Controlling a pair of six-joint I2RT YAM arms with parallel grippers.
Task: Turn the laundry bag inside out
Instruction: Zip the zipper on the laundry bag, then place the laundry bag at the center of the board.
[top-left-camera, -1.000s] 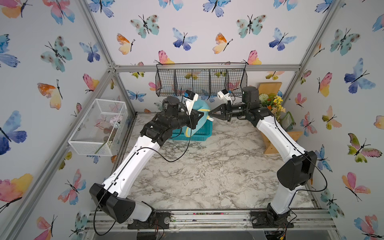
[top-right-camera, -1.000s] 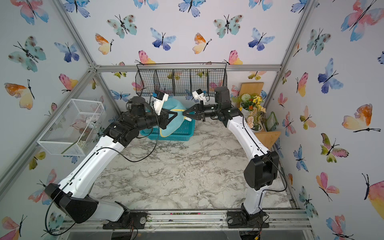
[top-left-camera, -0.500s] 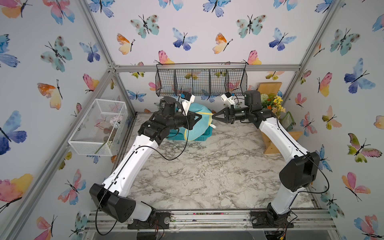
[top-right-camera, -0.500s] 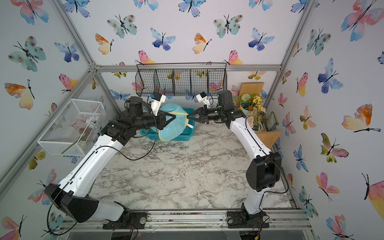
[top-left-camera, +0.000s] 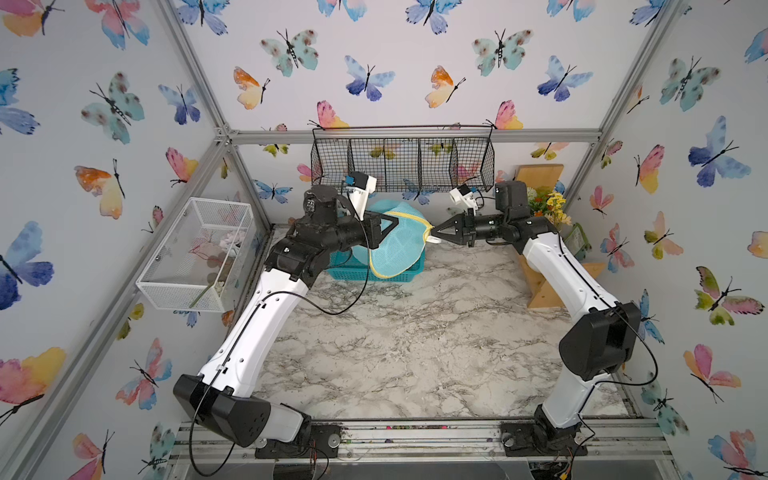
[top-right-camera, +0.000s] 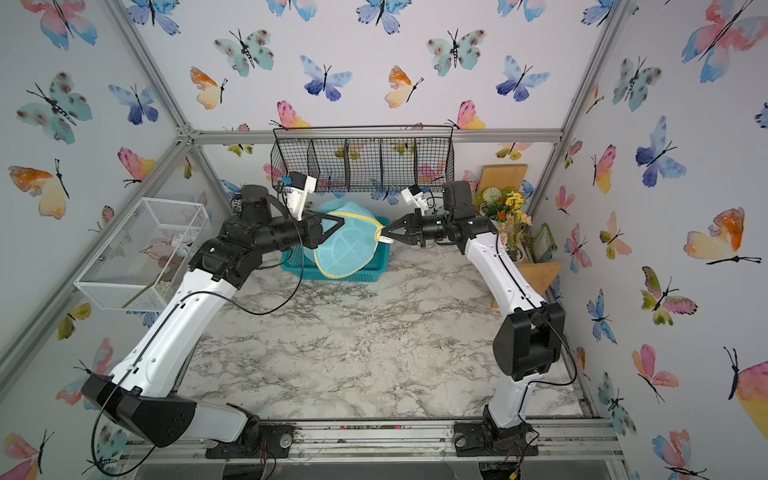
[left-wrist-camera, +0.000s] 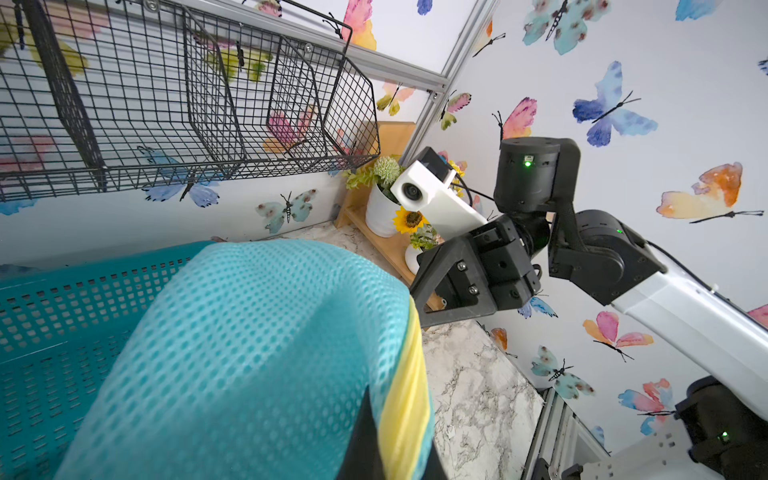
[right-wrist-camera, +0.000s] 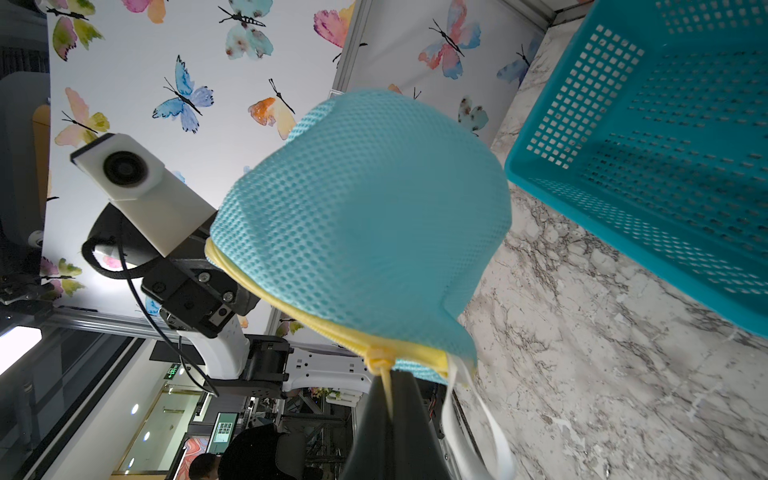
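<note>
We see the right jaws closed on the yellow piping (right-wrist-camera: 316, 326) of the laundry bag (top-left-camera: 399, 245), and the left jaws closed on the same piping at the bag's opposite side. The bag hangs stretched between them, off the counter (top-left-camera: 415, 345), over the near edge of the teal basket (top-left-camera: 345, 270) at the far side. Only the right wrist view shows us the knot (right-wrist-camera: 376, 365) in the piping right at the jaws, with the white ribbon (right-wrist-camera: 501, 442) dangling beside it. The left wrist view gives us two dark fingers (left-wrist-camera: 361, 440) against the piping. In both top views the counter is marbled white and grey. A black wire rack (top-left-camera: 403, 162) hangs on the far wall and a white wire basket (top-left-camera: 199, 253) on the left wall. Flowers (top-left-camera: 552, 208) stand far right by a wooden shelf (top-left-camera: 544, 291), and butterfly paper covers the walls
</note>
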